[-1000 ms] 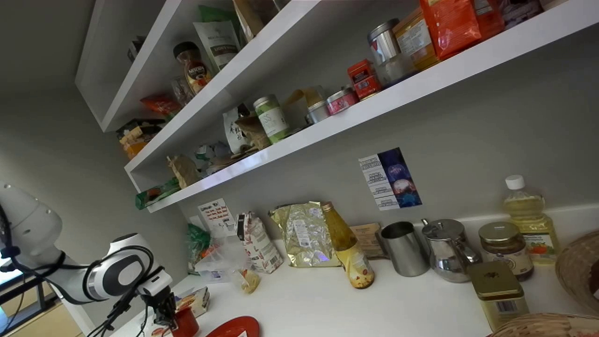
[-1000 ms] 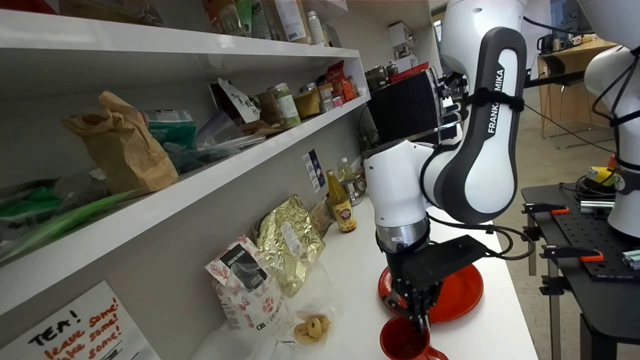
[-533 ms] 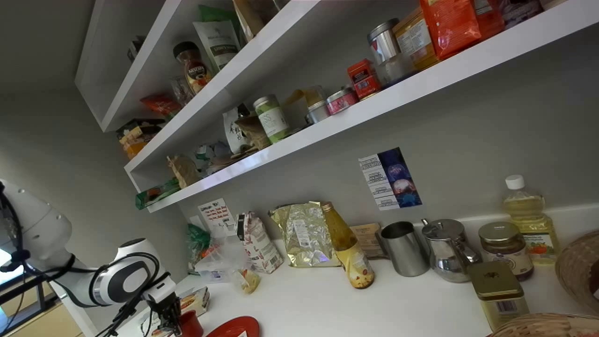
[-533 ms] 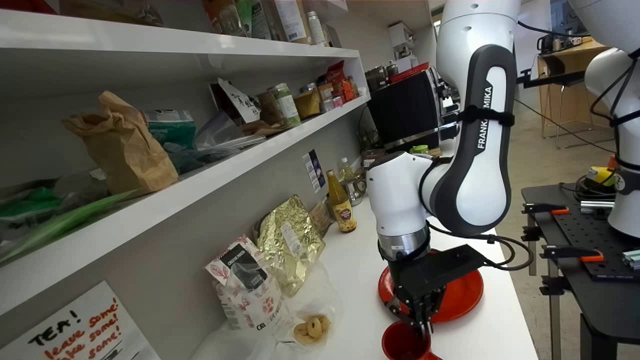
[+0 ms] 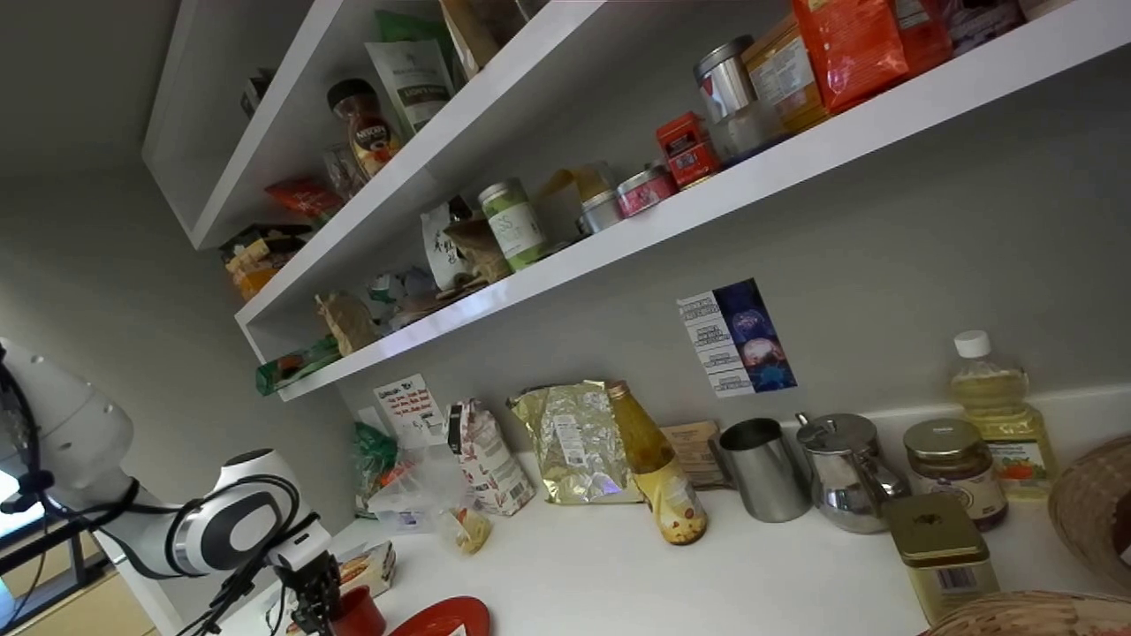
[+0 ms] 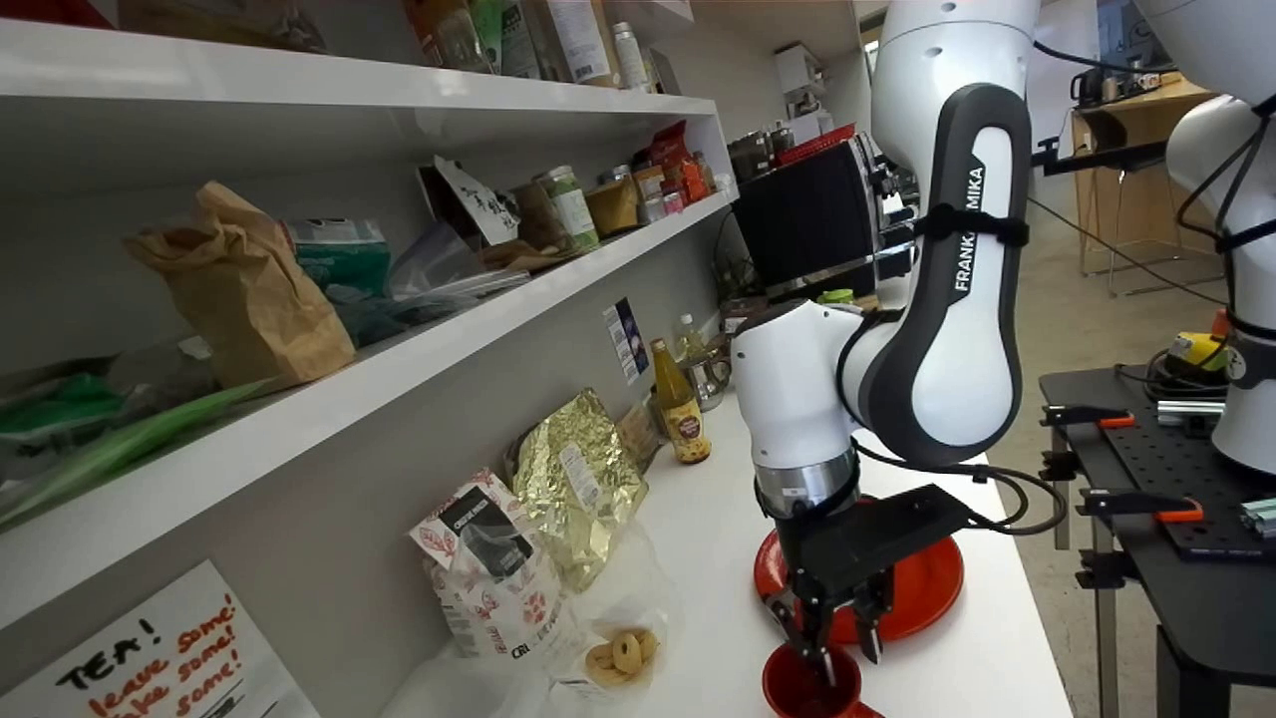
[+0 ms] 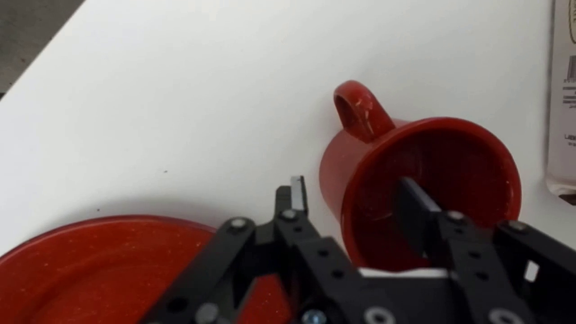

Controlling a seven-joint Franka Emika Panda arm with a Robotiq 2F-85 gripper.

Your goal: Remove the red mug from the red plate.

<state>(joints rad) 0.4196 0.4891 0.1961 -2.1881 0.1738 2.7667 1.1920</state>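
Note:
The red mug (image 7: 432, 157) stands on the white counter beside the red plate, apart from it. The mug also shows in both exterior views (image 5: 358, 611) (image 6: 786, 688), and its lower part is cut off by the frame edge. The red plate (image 7: 112, 270) lies flat, partly covered by the gripper in an exterior view (image 6: 912, 593) and cut off in the other views (image 5: 442, 616). My gripper (image 7: 352, 184) is open, with one finger inside the mug and the other outside its wall. Neither finger visibly presses the wall. The gripper also shows in an exterior view (image 6: 850, 666).
A bag of ring-shaped snacks (image 6: 626, 656), a white-red packet (image 6: 498, 578), a gold foil bag (image 6: 578, 489) and a yellow bottle (image 6: 681, 404) stand along the wall. A box (image 7: 564, 99) lies near the mug. A shelf (image 6: 399, 399) overhangs the counter.
The fingers were closed on the mug's wall and have now opened. The mug shifted slightly with the gripper between the first and middle frames, then stayed put. The plate has not moved.

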